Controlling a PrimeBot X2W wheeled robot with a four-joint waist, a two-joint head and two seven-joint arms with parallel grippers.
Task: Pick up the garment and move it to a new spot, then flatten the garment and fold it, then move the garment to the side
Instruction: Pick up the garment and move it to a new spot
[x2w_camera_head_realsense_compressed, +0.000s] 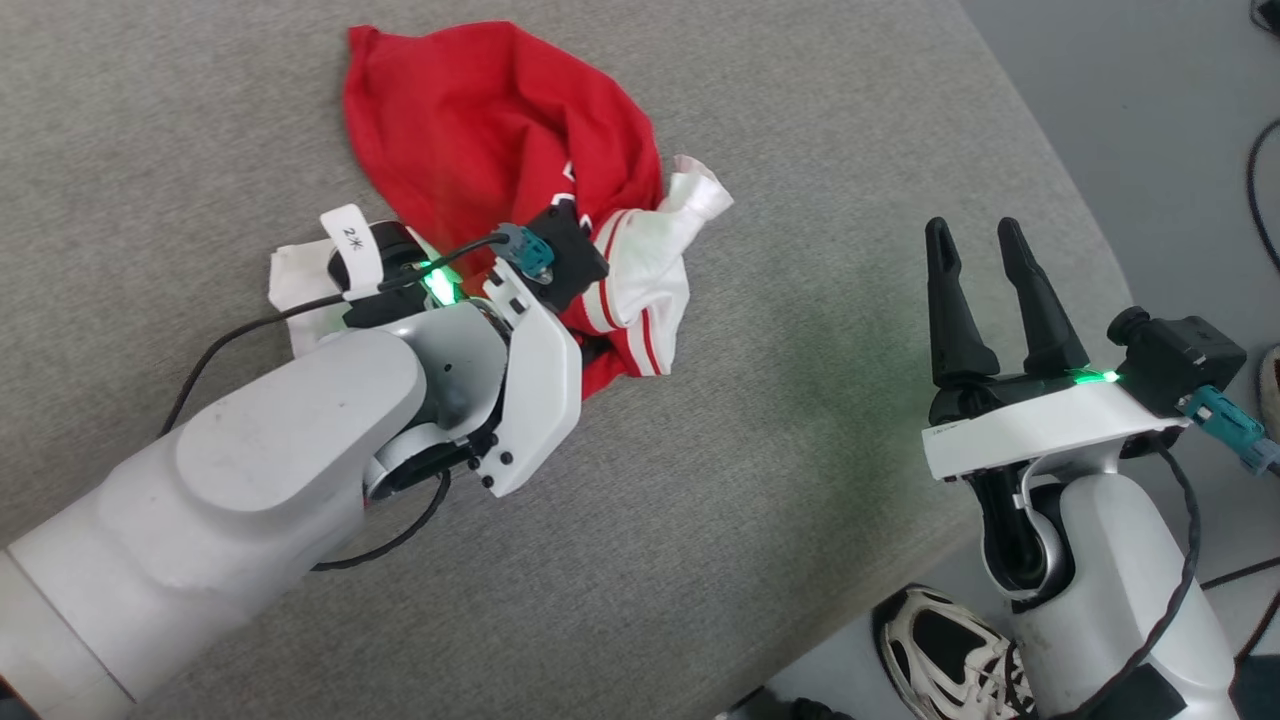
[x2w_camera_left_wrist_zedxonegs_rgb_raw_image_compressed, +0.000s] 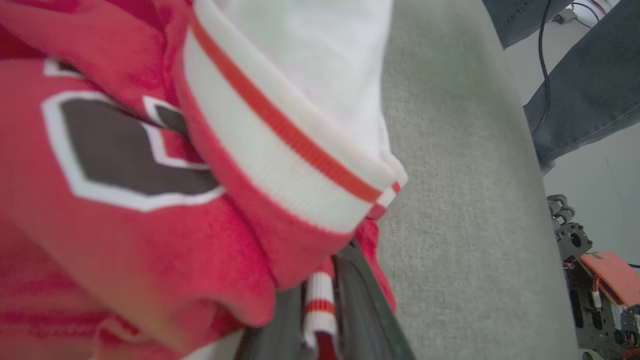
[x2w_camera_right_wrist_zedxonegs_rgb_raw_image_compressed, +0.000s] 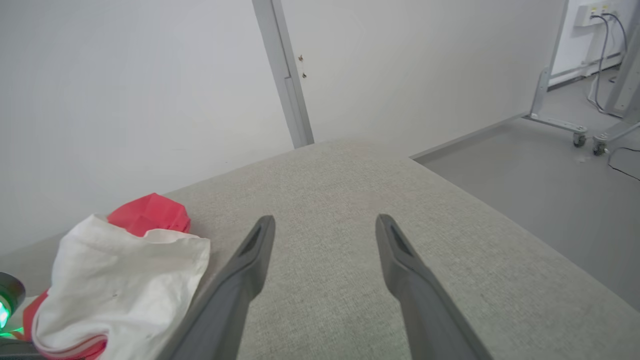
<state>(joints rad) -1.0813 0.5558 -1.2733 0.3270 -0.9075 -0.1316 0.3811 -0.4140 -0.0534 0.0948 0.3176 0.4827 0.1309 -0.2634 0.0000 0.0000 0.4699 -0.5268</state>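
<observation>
While the left tool (x2w_camera_left_wrist_zedxonegs_rgb_raw_image_compressed: 322, 306) pinches the garment (x2w_camera_head_realsense_compressed: 480, 130), a sneaker (x2w_camera_head_realsense_compressed: 945, 660) lies nearby.

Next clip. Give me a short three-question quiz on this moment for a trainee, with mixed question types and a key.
1. True or false: the right gripper stands open, apart from the red jersey T-shirt.
2. What is the left gripper shut on? A) striped trim of the T-shirt B) a cable C) nothing
3. Fill in: the T-shirt sits bunched up on a ___ padded surface.
Key: 1 true; 2 A; 3 grey.
</observation>
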